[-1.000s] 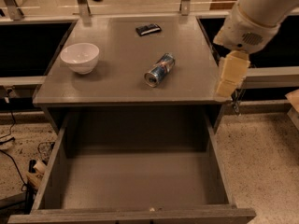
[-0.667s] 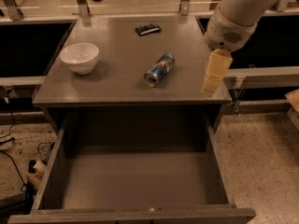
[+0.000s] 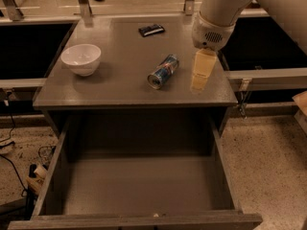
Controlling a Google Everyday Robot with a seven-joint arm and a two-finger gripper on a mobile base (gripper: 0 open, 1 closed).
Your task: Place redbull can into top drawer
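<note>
The redbull can (image 3: 163, 71), blue and silver, lies on its side on the grey cabinet top (image 3: 120, 85), right of centre. My gripper (image 3: 201, 71) hangs from the white arm over the right side of the cabinet top, just right of the can and apart from it. It holds nothing that I can see. The top drawer (image 3: 139, 186) is pulled wide open below the cabinet top, with nothing inside.
A white bowl (image 3: 81, 59) stands on the left of the cabinet top. A small flat black packet (image 3: 151, 30) lies at the back. Metal rails run behind and on both sides. Cables lie on the floor at the left.
My gripper has moved left and further over the cabinet top, closer to the can. The can, bowl and drawer have not moved.
</note>
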